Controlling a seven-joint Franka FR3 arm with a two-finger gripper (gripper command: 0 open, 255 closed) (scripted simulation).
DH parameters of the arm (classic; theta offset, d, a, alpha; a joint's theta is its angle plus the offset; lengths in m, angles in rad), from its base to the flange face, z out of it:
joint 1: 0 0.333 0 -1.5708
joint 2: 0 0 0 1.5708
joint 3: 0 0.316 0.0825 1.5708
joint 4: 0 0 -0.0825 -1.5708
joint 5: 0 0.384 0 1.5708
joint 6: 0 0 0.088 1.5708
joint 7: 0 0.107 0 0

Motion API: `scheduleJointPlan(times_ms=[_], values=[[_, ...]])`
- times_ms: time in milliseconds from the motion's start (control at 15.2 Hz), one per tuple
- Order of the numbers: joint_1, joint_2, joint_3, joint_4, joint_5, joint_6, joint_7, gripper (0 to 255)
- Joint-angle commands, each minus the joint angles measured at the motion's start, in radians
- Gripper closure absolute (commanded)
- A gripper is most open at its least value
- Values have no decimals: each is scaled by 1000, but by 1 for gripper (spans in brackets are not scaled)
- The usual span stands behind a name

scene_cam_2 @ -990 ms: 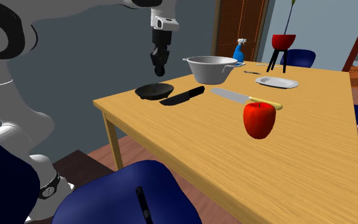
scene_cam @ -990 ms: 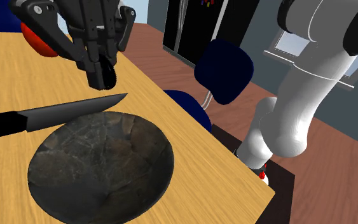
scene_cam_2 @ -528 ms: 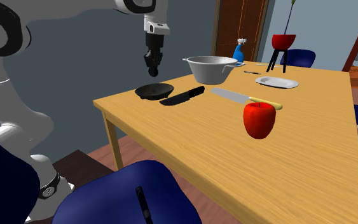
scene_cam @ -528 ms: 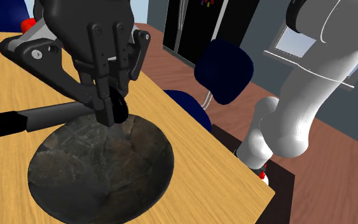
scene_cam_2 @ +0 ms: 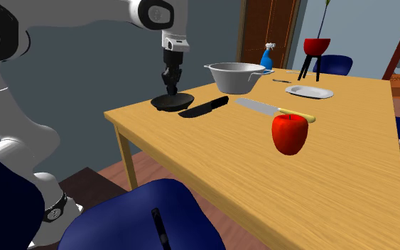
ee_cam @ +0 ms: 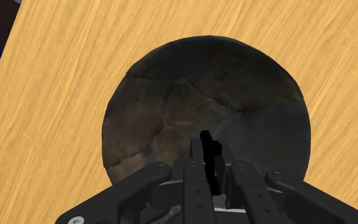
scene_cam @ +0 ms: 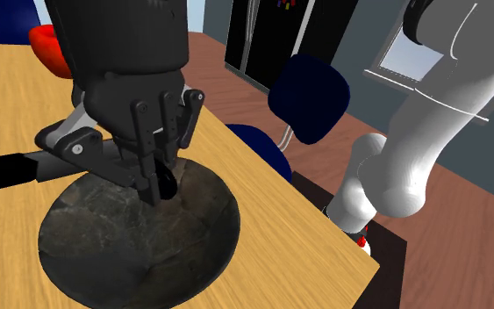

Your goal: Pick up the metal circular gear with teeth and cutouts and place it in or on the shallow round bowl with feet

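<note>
The fingers (ee_cam: 195, 170) are pinched tight on the gear (ee_cam: 208, 147), a small dark toothed disc held on edge between them. And the gripper (scene_cam: 161, 184) is down! A second ago it hung high over the black knife (scene_cam: 8, 171), short of the rim; now its tips sit low over the mottled dark bowl (scene_cam: 104, 255), well inside the edge. In the second exterior view the hand stands upright right above that bowl (scene_cam_2: 170, 101), at the corner of the wooden table (scene_cam: 271, 219). Whether the gear already touches the bowl's floor I cannot tell (the fingers hide the gap). So the carry looks finished and the placing is at hand: by my reading, all that is left is to open the fingers and lift away. The gear stands on edge, so it may roll a little on that curved floor.
</note>
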State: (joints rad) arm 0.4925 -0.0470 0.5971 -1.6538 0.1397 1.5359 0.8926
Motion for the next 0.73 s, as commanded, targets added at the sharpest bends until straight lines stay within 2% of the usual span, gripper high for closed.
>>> scheduleJointPlan(times_ms=[0, 528, 594, 660], values=[[0, -6, -1, -34, 3, 29, -5, 255], [0, -9, -1, -48, 4, 41, -8, 255], [0, -9, -1, -48, 4, 41, -8, 0], [0, -9, -1, -48, 4, 41, -8, 0]])
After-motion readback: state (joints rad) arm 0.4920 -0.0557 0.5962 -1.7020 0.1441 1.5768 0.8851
